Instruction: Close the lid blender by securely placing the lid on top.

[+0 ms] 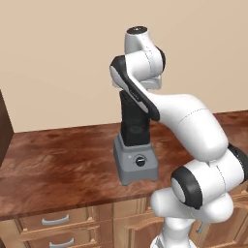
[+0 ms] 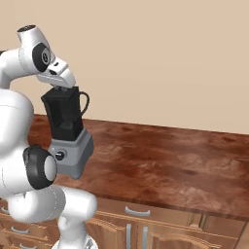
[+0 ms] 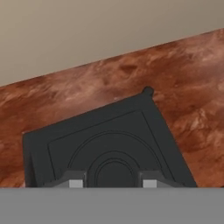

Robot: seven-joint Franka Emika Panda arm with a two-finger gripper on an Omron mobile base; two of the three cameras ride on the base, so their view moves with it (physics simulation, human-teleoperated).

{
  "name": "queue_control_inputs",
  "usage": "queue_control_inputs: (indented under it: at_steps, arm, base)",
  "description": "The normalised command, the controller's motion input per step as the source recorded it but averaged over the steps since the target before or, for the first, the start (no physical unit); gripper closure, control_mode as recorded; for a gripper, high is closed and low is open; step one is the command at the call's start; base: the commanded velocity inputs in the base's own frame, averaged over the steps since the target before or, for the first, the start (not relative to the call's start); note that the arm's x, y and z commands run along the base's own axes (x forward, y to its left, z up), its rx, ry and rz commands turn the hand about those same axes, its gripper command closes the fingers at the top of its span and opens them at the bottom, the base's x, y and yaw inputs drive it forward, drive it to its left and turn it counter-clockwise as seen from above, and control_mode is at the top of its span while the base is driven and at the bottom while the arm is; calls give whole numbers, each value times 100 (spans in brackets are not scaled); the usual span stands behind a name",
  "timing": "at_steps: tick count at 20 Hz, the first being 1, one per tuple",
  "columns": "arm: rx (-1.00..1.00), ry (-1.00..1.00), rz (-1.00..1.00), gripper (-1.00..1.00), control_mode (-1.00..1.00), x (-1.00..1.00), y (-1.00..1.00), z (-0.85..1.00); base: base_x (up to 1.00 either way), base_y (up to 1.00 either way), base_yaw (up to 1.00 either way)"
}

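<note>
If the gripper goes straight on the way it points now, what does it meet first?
Most likely the lid. The gripper points down at this flat black slab, which seems to lie on top of the blender. Its jaws stand apart on either side of the lid's round centre. Depth is unclear.

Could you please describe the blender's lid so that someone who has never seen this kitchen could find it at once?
On the long reddish-brown wooden counter stands a blender: a grey boxy base with a round black knob under a tall black square jar. The lid is the flat black squarish slab at the jar's top, just beneath the robot's gripper, with raised concentric rings.
</note>
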Motion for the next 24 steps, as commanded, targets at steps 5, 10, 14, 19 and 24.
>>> queue_control_inputs:
  at_steps: [5, 10, 14, 19, 24]
  arm:
    - [0, -2, 0, -100, -100, -10, 0, 0]
    - [0, -7, 0, -100, -100, -46, 0, 4]
    - [1, -11, -2, -100, -100, -95, -5, 33]
    - [2, -12, 0, -100, -100, -87, -19, 17]
    - [7, -13, 0, -100, -100, -62, -52, 0]
  base:
    - [0, 0, 0]
    - [0, 0, 0]
    - [0, 0, 0]
    - [0, 0, 0]
    - [0, 0, 0]
